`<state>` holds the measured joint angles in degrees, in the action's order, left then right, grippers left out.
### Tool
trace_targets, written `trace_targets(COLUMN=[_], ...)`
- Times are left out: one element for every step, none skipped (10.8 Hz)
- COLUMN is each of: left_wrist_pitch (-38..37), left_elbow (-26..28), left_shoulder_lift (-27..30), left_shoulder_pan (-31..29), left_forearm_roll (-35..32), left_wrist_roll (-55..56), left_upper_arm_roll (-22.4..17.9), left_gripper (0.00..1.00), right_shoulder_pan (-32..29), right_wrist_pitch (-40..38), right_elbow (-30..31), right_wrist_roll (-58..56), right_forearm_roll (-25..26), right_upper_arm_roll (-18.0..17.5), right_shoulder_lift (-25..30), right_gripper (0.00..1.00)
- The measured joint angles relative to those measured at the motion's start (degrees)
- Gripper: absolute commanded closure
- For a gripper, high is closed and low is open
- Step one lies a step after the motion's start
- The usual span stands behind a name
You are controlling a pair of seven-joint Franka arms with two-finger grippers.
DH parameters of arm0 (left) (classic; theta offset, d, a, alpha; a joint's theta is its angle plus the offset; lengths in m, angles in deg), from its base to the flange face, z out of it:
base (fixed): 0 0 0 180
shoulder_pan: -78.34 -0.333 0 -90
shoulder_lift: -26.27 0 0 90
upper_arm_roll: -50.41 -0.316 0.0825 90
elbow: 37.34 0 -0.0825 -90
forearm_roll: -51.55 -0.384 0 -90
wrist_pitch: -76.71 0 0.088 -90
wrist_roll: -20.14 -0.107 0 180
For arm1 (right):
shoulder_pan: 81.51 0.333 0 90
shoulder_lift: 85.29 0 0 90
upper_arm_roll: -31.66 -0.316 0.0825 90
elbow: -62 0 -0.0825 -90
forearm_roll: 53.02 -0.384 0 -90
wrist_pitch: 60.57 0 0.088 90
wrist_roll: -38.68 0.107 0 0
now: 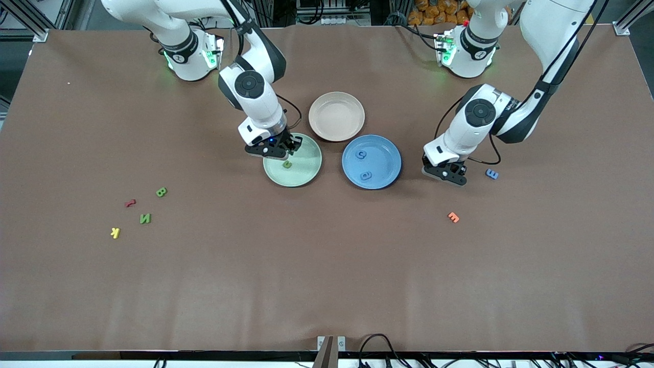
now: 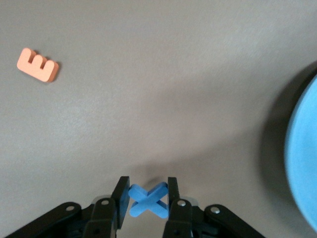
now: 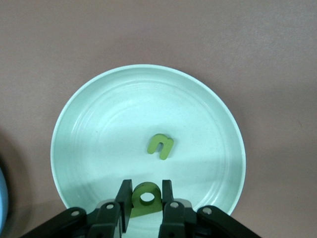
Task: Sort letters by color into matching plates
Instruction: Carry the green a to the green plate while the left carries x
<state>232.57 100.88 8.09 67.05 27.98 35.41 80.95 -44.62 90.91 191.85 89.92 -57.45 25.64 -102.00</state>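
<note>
Green plate (image 3: 89, 114): one green letter (image 3: 160, 146) lies in it; the right gripper (image 3: 144, 199), over its rim, pinches a second, a ringed one (image 3: 145, 198). Blue plate (image 1: 388, 153): two blue letters inside. Left gripper (image 2: 147, 199), low beside that plate, is clamped on a blue X (image 2: 148, 200); a blue E (image 1: 492, 174) waits just beside it. Green B (image 1: 161, 192) and N (image 1: 145, 219) remain toward the right arm's end (among red and yellow strays). Roughly half sorted, judging by counts. A whitish plate sits beside both plates; edges are close together.
</note>
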Motion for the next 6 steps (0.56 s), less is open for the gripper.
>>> trace_targets(left_wrist_pitch=[-0.27,-1.34,-2.95,-4.37,-5.5,-6.26], left_elbow=[-0.71,-1.82,-3.23,-4.64,-5.86,-6.74], left_shoulder_lift=[0.0,-0.02,-0.05,-0.17,-0.4,-0.72], left_shoulder_pan=[0.7,1.72,3.03,4.43,5.84,7.01], left_forearm_roll=[0.01,0.01,0.01,0.01,0.01,0.02], left_wrist_roll=[1.93,4.1,6.55,8.95,11.31,13.51], left_upper_arm_roll=[0.06,0.12,0.17,0.23,0.29,0.33], left_gripper=[1.0,1.0,1.0,1.0,1.0,1.0], right_shoulder_pan=[0.0,0.0,-0.01,-0.02,-0.08,-0.21], right_wrist_pitch=[-0.01,-0.02,-0.02,-0.02,-0.02,-0.06], right_elbow=[-0.1,-0.15,-0.24,-0.38,-0.51,-0.65], right_wrist_roll=[0.01,0.01,0.01,-0.01,-0.07,-0.68], right_forearm_roll=[-0.04,-0.04,-0.04,-0.04,-0.03,0.01], right_upper_arm_roll=[0.09,0.29,0.42,0.49,0.56,0.8], right_shoulder_lift=[-0.04,-0.11,-0.13,-0.13,-0.13,-0.13], right_gripper=[0.0,0.0,0.0,0.0,0.0,0.0])
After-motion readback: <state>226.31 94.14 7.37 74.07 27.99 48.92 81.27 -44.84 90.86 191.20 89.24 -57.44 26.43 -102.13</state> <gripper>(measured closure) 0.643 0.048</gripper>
